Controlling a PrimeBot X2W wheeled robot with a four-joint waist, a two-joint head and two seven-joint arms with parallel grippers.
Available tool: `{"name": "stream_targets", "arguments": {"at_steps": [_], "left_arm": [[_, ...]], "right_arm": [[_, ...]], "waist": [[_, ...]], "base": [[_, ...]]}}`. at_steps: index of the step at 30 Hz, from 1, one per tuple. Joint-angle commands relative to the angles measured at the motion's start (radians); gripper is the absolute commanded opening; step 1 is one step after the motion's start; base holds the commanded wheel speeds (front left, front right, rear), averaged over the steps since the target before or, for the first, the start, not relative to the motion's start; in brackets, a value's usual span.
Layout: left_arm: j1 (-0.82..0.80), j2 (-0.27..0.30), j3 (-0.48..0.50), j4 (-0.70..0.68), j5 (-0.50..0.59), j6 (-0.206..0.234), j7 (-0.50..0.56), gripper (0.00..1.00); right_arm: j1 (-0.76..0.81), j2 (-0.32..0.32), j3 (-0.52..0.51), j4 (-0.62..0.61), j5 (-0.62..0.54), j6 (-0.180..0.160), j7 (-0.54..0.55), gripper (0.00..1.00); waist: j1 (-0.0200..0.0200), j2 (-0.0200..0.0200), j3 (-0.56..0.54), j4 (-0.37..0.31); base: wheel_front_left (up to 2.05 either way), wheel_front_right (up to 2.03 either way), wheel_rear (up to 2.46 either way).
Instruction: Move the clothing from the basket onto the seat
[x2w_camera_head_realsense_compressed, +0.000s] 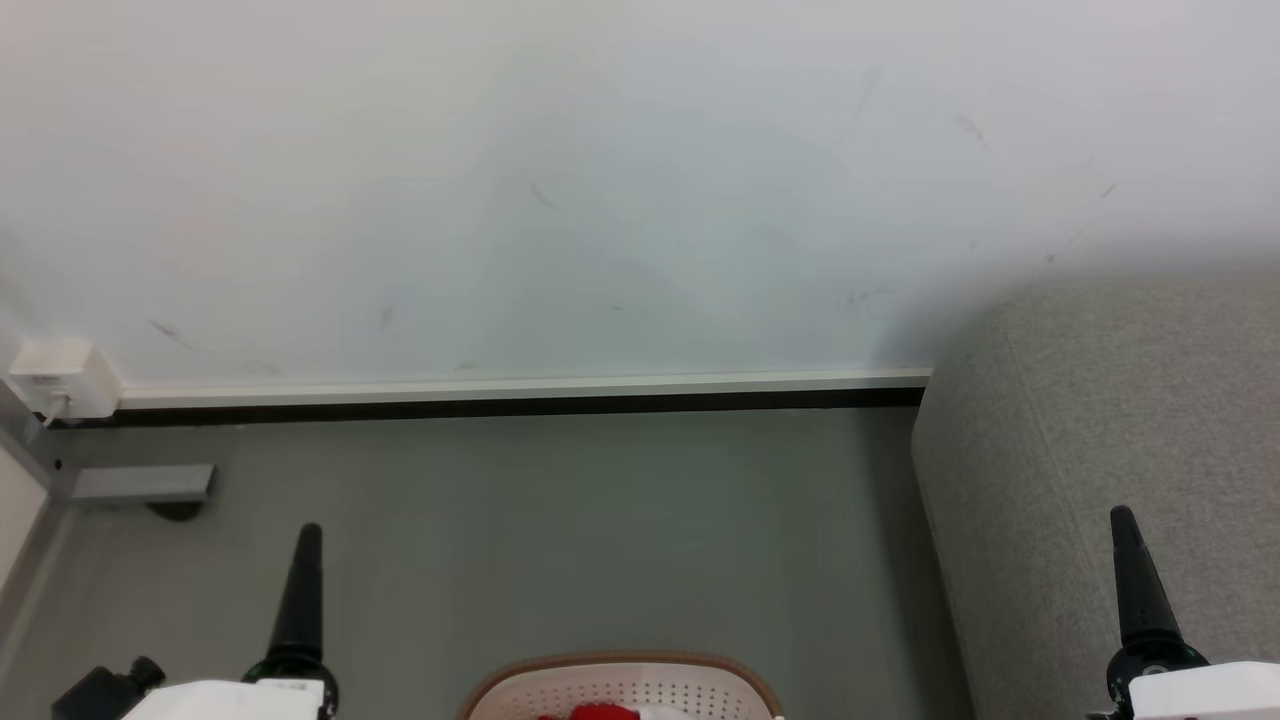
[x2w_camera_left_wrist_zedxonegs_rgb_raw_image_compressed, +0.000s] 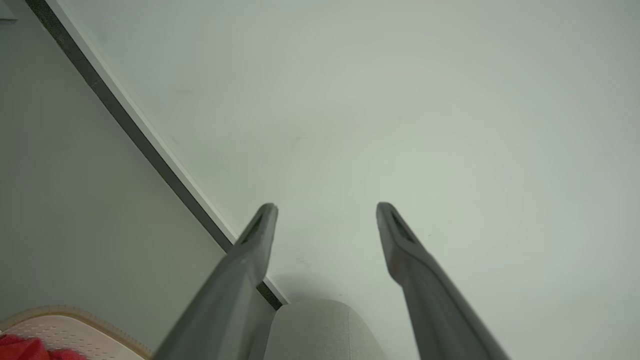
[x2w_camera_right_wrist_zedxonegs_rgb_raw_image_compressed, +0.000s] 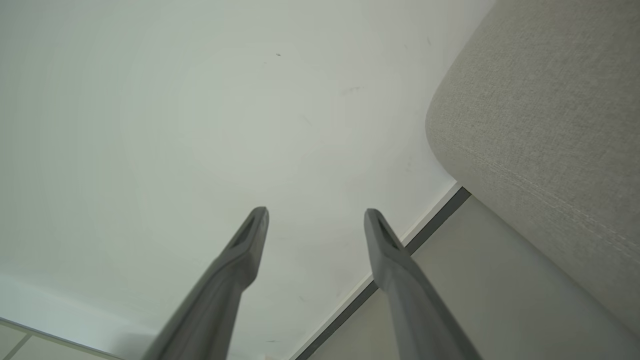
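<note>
Left end effector fingers apart, right end effector likewise, clothing in basket

Long tapered black fingers, white wrist housings, slotted fingertips

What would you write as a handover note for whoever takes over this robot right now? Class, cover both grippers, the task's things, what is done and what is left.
Left gripper: open, holding nothing.
Right gripper: open, holding nothing, close to the sofa's side.
Things: bright red clothing lies in the cream-white perforated plastic basket with a brown rim. The basket is on the grey floor, between the two grippers at the head view's bottom edge. The large light grey fabric sofa stands to the robot's right.
Done: no garment grasped yet.
Left: reach into the basket, grip the clothing and carry it onto the sofa.
</note>
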Motion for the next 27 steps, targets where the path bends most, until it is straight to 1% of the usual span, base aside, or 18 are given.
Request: {"name": "stream_targets", "arguments": {"at_steps": [1,2,3,6,12,20,24,27], "left_arm": [[-0.025,0.009,0.005,-0.02,0.077,-0.001,-0.016,1.0],[-0.025,0.01,0.005,-0.021,0.102,-0.001,-0.019,1.0],[-0.025,0.01,0.005,-0.021,0.102,-0.001,-0.019,1.0],[-0.025,0.01,0.004,-0.028,0.18,0.002,-0.03,1.0],[-0.023,0.011,-0.013,-0.048,0.329,0.025,-0.05,1.0],[-0.017,0.012,-0.036,-0.066,0.473,0.039,-0.077,1.0],[-0.014,0.022,-0.054,-0.063,0.562,0.067,-0.09,1.0],[-0.013,0.026,-0.066,-0.063,0.602,0.088,-0.099,1.0]], "right_arm": [[-0.026,-0.01,0.005,-0.026,-0.057,0.004,-0.015,1.0],[-0.026,-0.011,0.008,-0.029,-0.074,0.004,-0.019,1.0],[-0.026,-0.011,0.008,-0.029,-0.074,0.004,-0.019,1.0],[-0.027,-0.02,0.021,-0.033,-0.132,0.004,-0.03,1.0],[-0.031,-0.032,0.043,-0.035,-0.261,0.005,-0.051,1.0],[-0.03,-0.035,0.059,-0.038,-0.393,0.005,-0.076,1.0],[-0.03,-0.038,0.067,-0.037,-0.451,0.005,-0.088,1.0],[-0.03,-0.042,0.072,-0.039,-0.496,0.006,-0.097,1.0]], "waist": [[0.0,0.0,0.001,0.001],[0.0,0.0,0.001,0.001],[0.0,0.0,0.001,0.001],[0.0,0.0,0.002,0.002],[0.0,0.0,0.002,0.003],[0.0,0.0,0.004,0.003],[0.0,0.0,0.005,0.003],[0.0,0.0,0.005,0.004]], "base": [[0.0,0.0,0.0],[0.0,0.0,0.0],[0.0,0.0,0.0],[0.0,0.0,0.0],[0.0,0.0,0.0],[0.0,0.0,0.0],[0.0,0.0,0.0],[0.0,0.0,0.0]]}}
